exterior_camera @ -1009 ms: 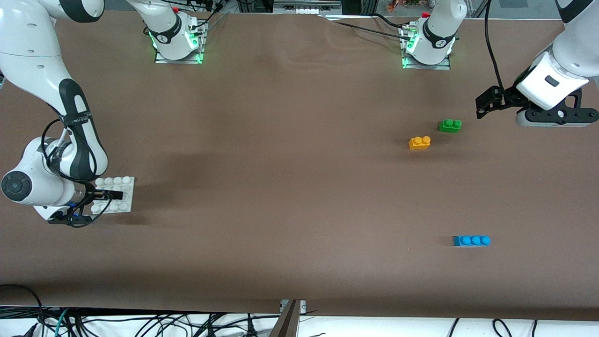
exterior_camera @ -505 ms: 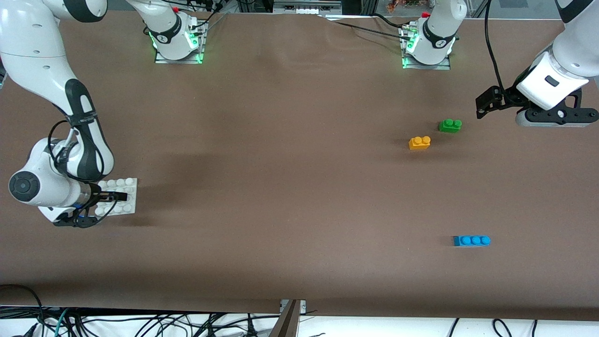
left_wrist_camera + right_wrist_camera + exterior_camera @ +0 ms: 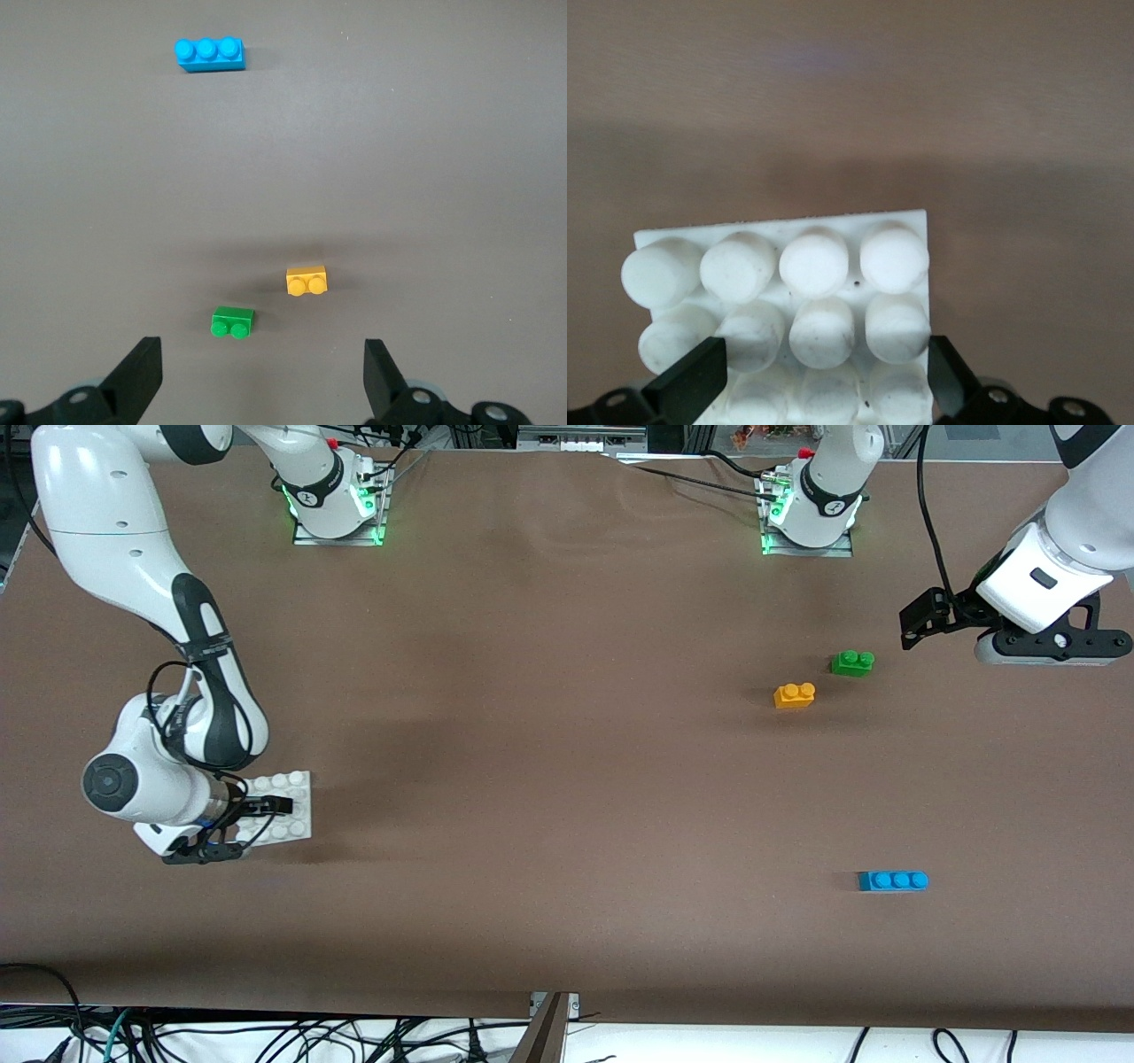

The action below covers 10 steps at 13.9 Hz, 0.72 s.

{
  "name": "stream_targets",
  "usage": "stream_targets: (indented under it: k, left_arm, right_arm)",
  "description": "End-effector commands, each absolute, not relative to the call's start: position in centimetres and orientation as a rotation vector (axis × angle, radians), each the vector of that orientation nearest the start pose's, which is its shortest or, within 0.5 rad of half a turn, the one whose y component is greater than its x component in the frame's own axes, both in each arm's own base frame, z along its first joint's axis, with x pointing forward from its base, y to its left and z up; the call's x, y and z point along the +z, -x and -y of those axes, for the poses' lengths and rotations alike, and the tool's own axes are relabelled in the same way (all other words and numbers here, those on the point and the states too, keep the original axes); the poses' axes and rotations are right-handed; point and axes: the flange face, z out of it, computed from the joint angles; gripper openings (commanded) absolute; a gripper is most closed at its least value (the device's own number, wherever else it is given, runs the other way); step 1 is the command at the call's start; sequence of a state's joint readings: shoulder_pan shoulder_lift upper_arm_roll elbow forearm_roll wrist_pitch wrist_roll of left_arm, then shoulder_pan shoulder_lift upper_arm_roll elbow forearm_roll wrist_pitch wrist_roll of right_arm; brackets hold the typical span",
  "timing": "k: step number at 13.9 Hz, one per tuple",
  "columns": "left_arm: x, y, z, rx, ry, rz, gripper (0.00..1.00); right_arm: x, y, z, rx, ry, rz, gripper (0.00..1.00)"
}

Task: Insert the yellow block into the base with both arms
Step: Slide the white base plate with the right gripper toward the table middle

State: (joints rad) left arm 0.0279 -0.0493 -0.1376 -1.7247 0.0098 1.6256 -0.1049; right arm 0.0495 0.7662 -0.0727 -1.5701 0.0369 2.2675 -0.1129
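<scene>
The yellow block (image 3: 794,694) lies on the brown table toward the left arm's end, and it also shows in the left wrist view (image 3: 306,281). The white studded base (image 3: 292,828) is at the right arm's end of the table. My right gripper (image 3: 266,807) is open with the base between its fingers, low over the table. In the right wrist view the base (image 3: 788,266) fills the space between the fingers of my right gripper (image 3: 819,385). My left gripper (image 3: 921,616) is open and empty, up in the air beside the green block; in its own view (image 3: 257,381) nothing is between the fingers.
A green two-stud block (image 3: 852,662) lies close to the yellow block, farther from the front camera (image 3: 232,322). A blue three-stud block (image 3: 893,880) lies nearer to the front camera (image 3: 209,53). Both arm bases stand along the table's back edge.
My right gripper has moved the base toward the middle of the table and slightly nearer to the front camera. The left arm and the three blocks have not moved.
</scene>
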Motion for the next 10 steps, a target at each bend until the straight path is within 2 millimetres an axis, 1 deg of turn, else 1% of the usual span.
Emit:
stream_targets:
  k: [1,5,8,10]
  left_arm:
    - [58.7,-53.8,6.0,0.069,3.092,-0.039,1.0]
    - [58.7,-53.8,5.9,0.069,3.09,-0.037,1.0]
    - [58.7,-53.8,6.0,0.069,3.089,-0.037,1.0]
    - [58.8,-53.7,6.1,0.067,3.091,-0.039,1.0]
  right_arm:
    - [16.3,-68.6,-5.0,0.117,3.137,0.055,1.0]
    - [16.1,-67.9,-12.1,0.086,3.146,-0.044,1.0]
    - [16.2,-66.8,-17.8,0.057,3.145,-0.088,1.0]
    - [16.1,-66.0,-21.1,0.049,3.146,-0.098,1.0]
